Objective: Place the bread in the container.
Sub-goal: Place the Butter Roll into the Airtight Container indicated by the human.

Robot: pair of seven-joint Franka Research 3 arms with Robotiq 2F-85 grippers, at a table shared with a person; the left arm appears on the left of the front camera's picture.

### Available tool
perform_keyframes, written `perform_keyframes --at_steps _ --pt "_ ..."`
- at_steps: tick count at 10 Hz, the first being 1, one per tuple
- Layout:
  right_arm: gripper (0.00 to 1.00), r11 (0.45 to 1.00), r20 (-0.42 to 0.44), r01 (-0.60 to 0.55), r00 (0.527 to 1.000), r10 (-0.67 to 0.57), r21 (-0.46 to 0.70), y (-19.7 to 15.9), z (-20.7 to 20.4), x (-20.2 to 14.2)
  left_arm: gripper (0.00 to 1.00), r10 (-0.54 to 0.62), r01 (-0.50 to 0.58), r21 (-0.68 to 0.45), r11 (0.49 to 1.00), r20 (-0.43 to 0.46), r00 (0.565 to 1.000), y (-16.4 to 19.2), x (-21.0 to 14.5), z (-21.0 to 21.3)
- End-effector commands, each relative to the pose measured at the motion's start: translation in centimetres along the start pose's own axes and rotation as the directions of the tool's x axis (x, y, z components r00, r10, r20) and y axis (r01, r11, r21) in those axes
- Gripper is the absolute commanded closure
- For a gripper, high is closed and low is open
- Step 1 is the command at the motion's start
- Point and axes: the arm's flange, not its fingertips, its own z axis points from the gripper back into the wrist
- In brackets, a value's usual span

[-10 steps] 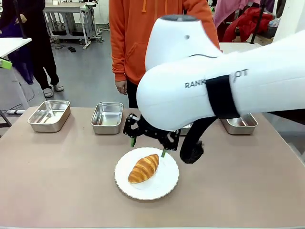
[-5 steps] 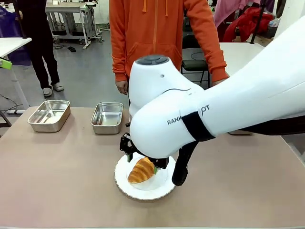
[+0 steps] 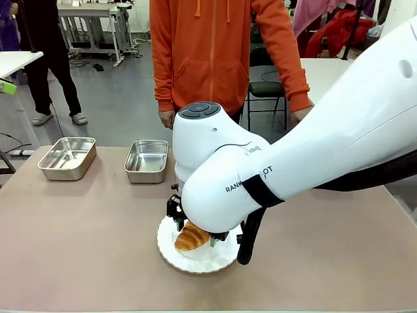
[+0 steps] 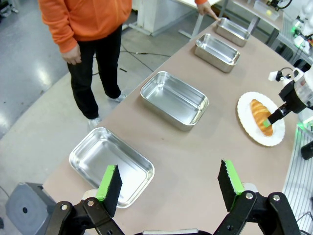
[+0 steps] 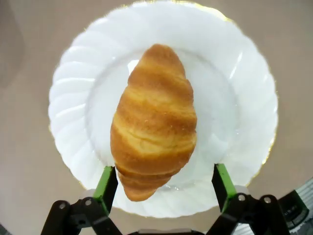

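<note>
In the front view the right pincer (image 3: 196, 233) hangs low over the white plate (image 3: 168, 253) on the desk (image 3: 78, 248), jaws wide. The bread (image 3: 189, 240) lies on the plate between its two fingers; whether the pads touch the crust I cannot tell here. Beyond the pincer, toward the person, a container (image 3: 146, 160) of shiny steel stands empty, with a second pan (image 3: 66, 158) beside it. In the left wrist view the left pincer (image 4: 170, 183) is also wide and holds nothing. It hovers above the desk near a steel pan (image 4: 111, 164), and the bread (image 4: 259, 113) is well apart from it, at the other pincer. In the right wrist view the bread (image 5: 154, 117) lies lengthwise, pointing away from the pincer, with its nearer end between the green pads (image 5: 106, 182); one pad is just beside the crust, the other stands apart. I judge the bread light, soft and flaky, easy to crush. It is best taken across its thick middle with a gentle closing, so the pincer should probably go a little forward first.
</note>
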Motion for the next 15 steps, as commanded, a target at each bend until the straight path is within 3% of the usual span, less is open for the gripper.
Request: perform_keyframes --at_steps 1,6,12,15 --pt "0.0 1.0 -0.007 0.006 1.0 -0.006 -0.003 -0.3 0.8 0.1 0.0 -0.016 0.016 -0.001 1.0 0.011 1.0 -0.1 0.1 0.1" --pt "0.0 0.994 -0.012 0.103 0.995 -0.102 0.035 0.4 -1.4 2.1 0.0 -0.016 0.016 -0.001 1.0 0.011 1.0 -0.1 0.1 0.1" --pt "0.0 0.992 -0.046 0.124 0.991 -0.122 0.026 0.9 -2.3 2.0 0.0 -0.016 0.016 -0.001 1.0 0.011 1.0 -0.1 0.1 0.1" --pt "0.32 0.991 -0.049 0.136 0.99 -0.136 0.007 0.9 -2.3 2.1 0.0 -0.016 0.016 -0.001 1.0 0.011 1.0 -0.1 0.1 0.1"
